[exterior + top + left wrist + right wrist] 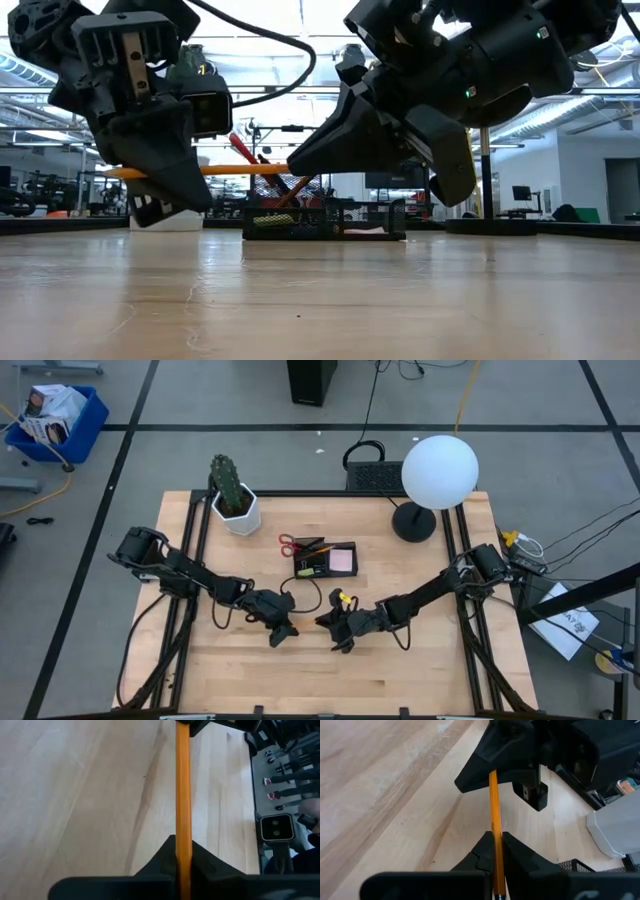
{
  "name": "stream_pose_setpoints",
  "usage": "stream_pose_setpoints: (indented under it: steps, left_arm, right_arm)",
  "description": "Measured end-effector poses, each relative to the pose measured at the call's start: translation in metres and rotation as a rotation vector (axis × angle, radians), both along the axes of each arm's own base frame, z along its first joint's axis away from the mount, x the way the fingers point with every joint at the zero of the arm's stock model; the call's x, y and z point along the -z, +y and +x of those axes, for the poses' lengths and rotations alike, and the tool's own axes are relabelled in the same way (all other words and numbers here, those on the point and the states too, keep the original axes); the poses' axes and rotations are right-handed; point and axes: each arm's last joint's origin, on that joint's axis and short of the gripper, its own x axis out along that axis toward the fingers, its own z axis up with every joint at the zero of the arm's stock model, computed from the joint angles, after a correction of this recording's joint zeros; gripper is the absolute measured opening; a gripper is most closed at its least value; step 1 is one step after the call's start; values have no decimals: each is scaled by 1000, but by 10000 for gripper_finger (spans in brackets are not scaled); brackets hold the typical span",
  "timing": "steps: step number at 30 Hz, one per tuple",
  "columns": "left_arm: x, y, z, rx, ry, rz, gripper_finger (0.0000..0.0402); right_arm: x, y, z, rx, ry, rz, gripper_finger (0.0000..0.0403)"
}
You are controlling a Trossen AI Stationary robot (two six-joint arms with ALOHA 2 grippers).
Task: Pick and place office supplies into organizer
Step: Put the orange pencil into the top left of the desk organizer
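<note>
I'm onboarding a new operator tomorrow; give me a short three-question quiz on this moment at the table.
1. True or false: both end effectors are shut on the same orange pencil.
2. Is the pencil resting on the table or held above it?
3. Which stands nearest the organizer? A) cactus pot B) white globe lamp

Key:
1. True: the left end effector and right end effector each clamp one end.
2. Held above it.
3. A.
</note>
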Motion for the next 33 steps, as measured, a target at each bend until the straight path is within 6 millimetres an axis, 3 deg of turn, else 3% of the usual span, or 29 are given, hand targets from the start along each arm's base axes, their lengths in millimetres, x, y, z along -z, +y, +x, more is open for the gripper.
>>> stream_pose_setpoints:
  steps: [20, 29, 33]
  left_arm:
    - [-3, 2, 2, 35, -43, 8, 7]
    - [-4, 3, 2, 43, -58, 21, 7]
    - [-7, 3, 5, 31, -106, 37, 7]
  right_arm:
    - [-4, 4, -2, -5, -12, 11, 42]
    - [-43, 17, -20, -3, -44, 0, 44]
    - [-63, 20, -29, 48, -86, 171, 45]
